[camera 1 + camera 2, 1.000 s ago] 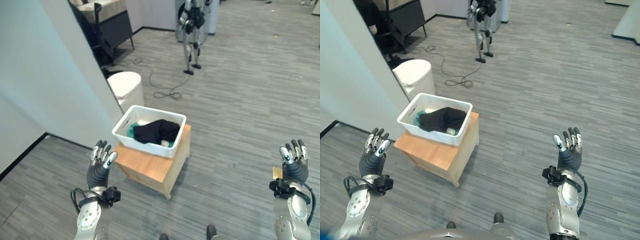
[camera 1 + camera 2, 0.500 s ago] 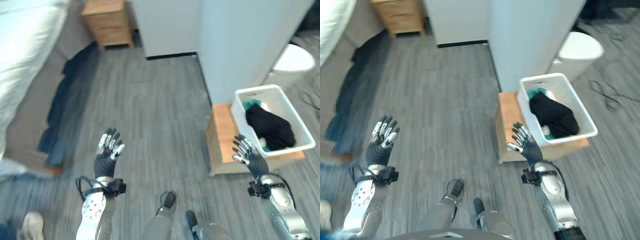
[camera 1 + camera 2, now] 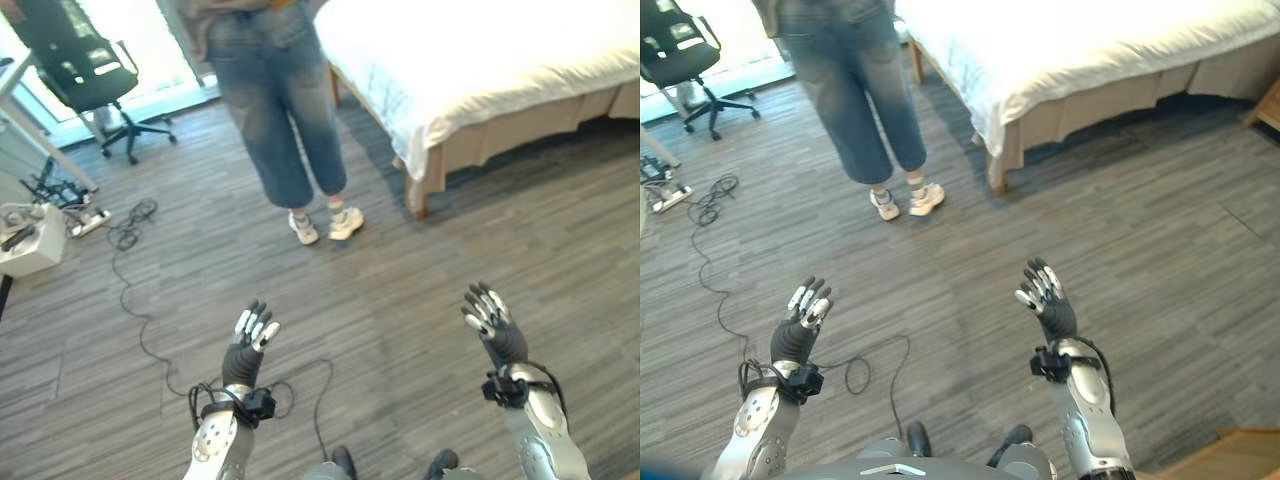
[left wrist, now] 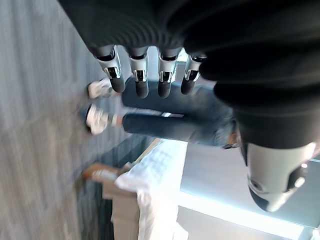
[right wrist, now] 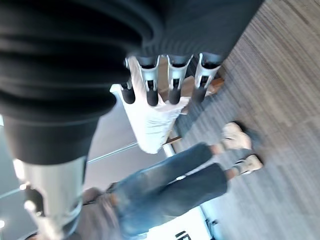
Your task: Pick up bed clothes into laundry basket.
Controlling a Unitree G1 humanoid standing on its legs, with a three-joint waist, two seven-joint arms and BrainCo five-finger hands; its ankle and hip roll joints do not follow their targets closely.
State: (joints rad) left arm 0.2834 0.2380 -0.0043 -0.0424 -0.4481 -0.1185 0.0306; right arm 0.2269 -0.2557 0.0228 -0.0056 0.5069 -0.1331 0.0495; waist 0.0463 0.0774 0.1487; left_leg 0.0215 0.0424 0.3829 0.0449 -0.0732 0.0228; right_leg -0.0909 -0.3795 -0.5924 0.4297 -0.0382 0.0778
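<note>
Bed clothes: only white bedding [image 3: 480,60] seen, spread flat over the bed [image 3: 1060,110] at the room's far right corner, hanging over the wooden frame's near edge; no print or labels legible anywhere. Left hand [image 3: 246,350] raised over the floor, fingers straight and spread, nothing held. Right hand [image 3: 495,328] same, palm inward, fingers extended, empty, well apart from the bed. Both hover above grey wood-plank floor [image 3: 400,270]. Person [image 3: 270,90] in blue jeans and white sneakers [image 3: 325,225] stands beyond the hands, just beside the bed's near corner. Black office chair [image 3: 85,75] at far left, cables [image 3: 125,225] trailing on floor near a white box [image 3: 28,235].
</note>
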